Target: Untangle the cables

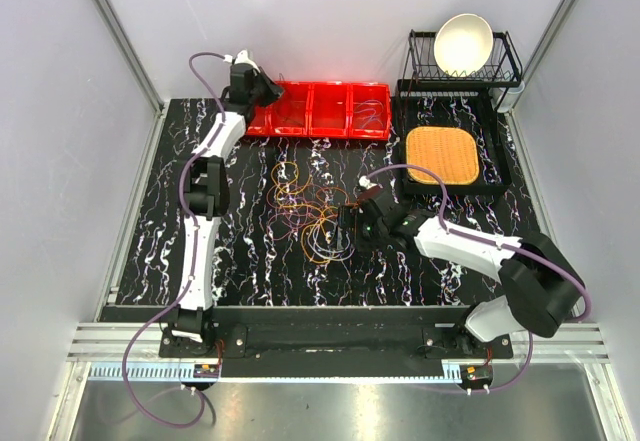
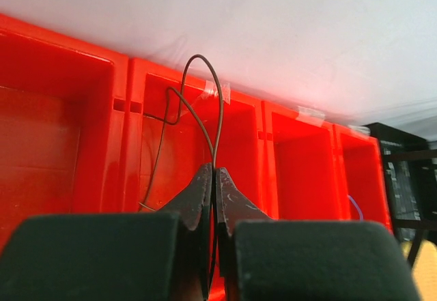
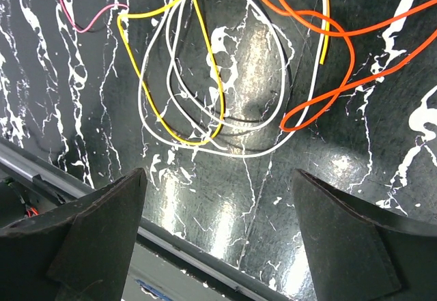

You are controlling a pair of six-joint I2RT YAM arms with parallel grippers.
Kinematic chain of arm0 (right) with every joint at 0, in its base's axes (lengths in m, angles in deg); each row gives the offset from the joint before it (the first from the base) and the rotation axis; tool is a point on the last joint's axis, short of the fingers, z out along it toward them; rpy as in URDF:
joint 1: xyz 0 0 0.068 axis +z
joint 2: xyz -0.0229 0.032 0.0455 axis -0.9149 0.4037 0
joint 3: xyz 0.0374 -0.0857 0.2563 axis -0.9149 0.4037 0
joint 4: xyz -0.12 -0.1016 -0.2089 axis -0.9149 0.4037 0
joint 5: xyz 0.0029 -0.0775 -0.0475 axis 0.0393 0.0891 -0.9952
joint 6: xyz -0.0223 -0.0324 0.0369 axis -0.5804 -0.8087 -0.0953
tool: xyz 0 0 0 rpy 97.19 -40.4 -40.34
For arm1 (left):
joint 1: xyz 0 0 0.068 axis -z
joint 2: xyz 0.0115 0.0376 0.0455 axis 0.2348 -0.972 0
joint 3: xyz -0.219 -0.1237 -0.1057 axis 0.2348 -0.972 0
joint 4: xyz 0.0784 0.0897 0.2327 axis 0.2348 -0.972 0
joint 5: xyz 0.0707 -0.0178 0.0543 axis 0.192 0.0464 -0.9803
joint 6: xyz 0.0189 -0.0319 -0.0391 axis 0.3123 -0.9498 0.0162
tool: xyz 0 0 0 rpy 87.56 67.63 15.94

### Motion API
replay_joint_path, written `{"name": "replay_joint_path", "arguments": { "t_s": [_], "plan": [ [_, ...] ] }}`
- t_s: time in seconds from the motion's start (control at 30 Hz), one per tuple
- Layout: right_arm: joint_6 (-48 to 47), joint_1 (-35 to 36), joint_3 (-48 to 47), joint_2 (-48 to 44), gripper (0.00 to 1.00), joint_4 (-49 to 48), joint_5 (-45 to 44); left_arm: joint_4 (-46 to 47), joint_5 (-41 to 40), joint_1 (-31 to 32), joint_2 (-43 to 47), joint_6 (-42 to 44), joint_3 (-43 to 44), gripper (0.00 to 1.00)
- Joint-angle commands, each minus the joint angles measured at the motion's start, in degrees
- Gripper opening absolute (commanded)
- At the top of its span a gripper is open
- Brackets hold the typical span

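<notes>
The left gripper [image 1: 262,85] hangs over the red divided bin [image 1: 318,111] at the far left. Its jaws are clenched on one dark cable [image 2: 220,103], which arches up from the fingertips and trails down into one of the compartments (hair-thin, brownish-grey against the red). Most of the other cables [image 1: 305,209] lie in a loose tangle in the middle of the black marbled table [image 1: 160,221], in overlapping loops of orange, yellow and whitish wire. Just right of the heap, the right gripper [image 1: 350,226] hovers low with its jaws spread wide, holding nothing. Beneath it a white loop [image 3: 143,99], a yellow one [image 3: 123,28] and an orange one [image 3: 300,18] cross each other, with a pink strand [image 3: 89,24] off to the side.
</notes>
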Motion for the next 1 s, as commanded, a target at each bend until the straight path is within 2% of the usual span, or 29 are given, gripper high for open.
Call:
{"name": "replay_joint_path", "arguments": {
  "t_s": [0.0,0.17,0.23,0.27,0.3,0.4,0.63,0.83,0.87,0.97],
  "plan": [
    [0.0,-0.4,-2.2,0.6,0.91,-1.7,1.2,1.0,-5.1,1.6,-0.9,4.0,2.7,0.04],
    [0.4,-0.3,-2.2,0.8,0.91,-1.7,1.7,0.9,-8.4,4.2,-1.8,7.2,3.9,0.14],
    [0.7,-0.4,-1.8,0.4,0.9,-1.7,1.7,1.0,-9.7,4.2,-1.3,7.0,3.9,0.23],
    [0.9,-0.4,-1.7,-0.2,0.9,-1.8,1.7,0.9,-10.2,4.2,-1.1,6.9,3.9,0.3],
    [1.0,-0.4,-1.7,-0.5,0.9,-1.8,1.7,0.9,-10.9,4.2,-0.3,6.9,3.8,0.46],
    [1.2,-0.4,-1.3,-1.5,0.9,-1.7,1.8,0.8,-11.7,4.2,1.9,7.5,3.3,0.63],
    [2.2,-0.3,-1.0,-4.1,0.89,-1.2,2.5,-0.4,-15.5,4.3,10.7,8.4,-2.2,0.69],
    [2.4,-0.2,-1.6,-5.9,0.89,1.0,2.2,-4.6,-19.2,4.6,17.4,8.8,-2.9,0.73],
    [2.4,0.0,-1.8,-6.1,0.89,1.3,1.8,-4.8,-19.1,4.5,19.4,8.7,-3.4,0.87],
    [1.9,0.2,-3.2,-6.4,0.89,3.2,0.7,-7.8,-18.4,5.0,23.5,9.6,-3.8,0.99]
  ]
}}
